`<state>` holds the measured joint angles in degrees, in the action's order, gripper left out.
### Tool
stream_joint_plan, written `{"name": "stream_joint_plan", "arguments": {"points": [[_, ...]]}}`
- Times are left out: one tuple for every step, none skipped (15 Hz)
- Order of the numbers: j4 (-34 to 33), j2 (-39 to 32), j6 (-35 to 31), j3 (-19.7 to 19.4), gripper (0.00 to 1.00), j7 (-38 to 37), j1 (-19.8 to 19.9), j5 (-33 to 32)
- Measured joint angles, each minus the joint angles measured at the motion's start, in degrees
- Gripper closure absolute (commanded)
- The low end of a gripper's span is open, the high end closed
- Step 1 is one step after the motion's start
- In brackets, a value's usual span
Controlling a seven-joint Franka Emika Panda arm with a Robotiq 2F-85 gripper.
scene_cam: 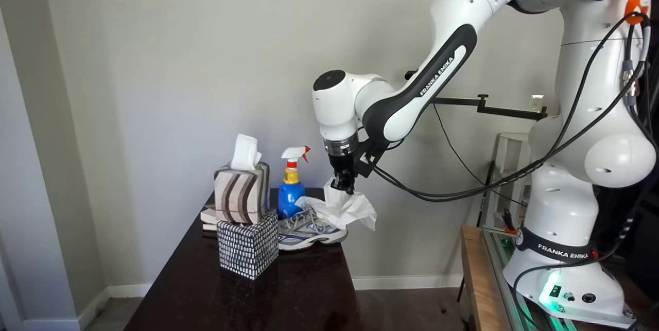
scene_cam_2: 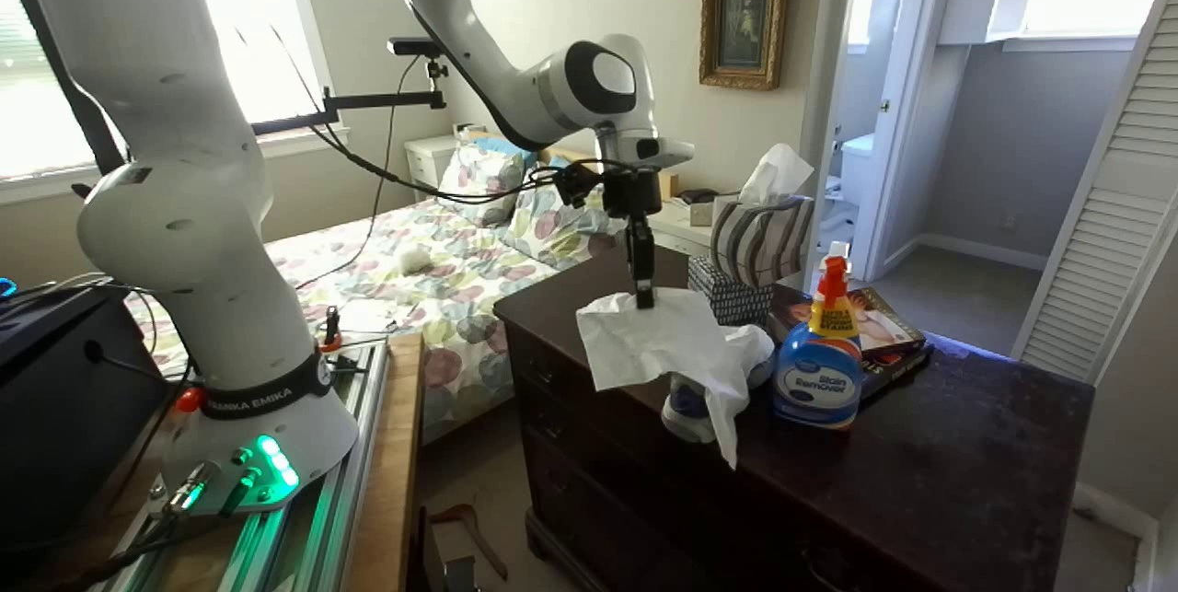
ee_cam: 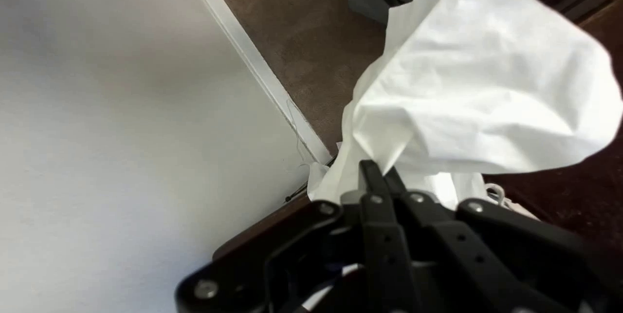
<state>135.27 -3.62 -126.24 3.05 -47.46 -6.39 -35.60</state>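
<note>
Going left to right in an exterior view, we first see the page edges of some books on the dark dresser. Just beside them stands a patterned box in black and white; a striped tissue box rests on top, a sheet sticking up out of it. Next we come to the blue spray bottle, upright, its red-tipped head turned to the right. In front of it sits a grey-and-blue shoe, near the dresser's edge. A white tissue spreads over the shoe, hiding part of it, one corner hanging beyond that edge. Just above, we find the gripper pointing down, its jaws clamped on the tissue, which gathers at the fingertips in the wrist view. Farther right, the white arm bends over to its base, which glows green.
</note>
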Motion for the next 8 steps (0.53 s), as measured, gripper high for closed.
{"name": "stream_joint_plan", "arguments": {"points": [[0.27, 0.0, -0.77, -0.42, 1.0, -0.54, 0.35, -0.1], [0.52, -0.01, -1.61, -0.87, 1.0, -1.35, 0.68, -0.3], [0.8, -0.01, -2.51, -1.23, 1.0, -2.23, 1.09, -0.64], [1.06, -0.05, -3.48, -1.63, 1.0, -3.09, 1.41, -1.1], [1.16, -0.16, -4.39, -1.94, 1.0, -4.22, 1.7, -1.83], [1.16, -0.32, -5.28, -2.26, 1.0, -5.42, 1.87, -2.62], [1.16, -0.5, -6.23, -2.54, 1.0, -6.55, 2.0, -3.4], [1.15, -0.71, -7.12, -2.71, 1.0, -7.61, 2.12, -4.13]]}}
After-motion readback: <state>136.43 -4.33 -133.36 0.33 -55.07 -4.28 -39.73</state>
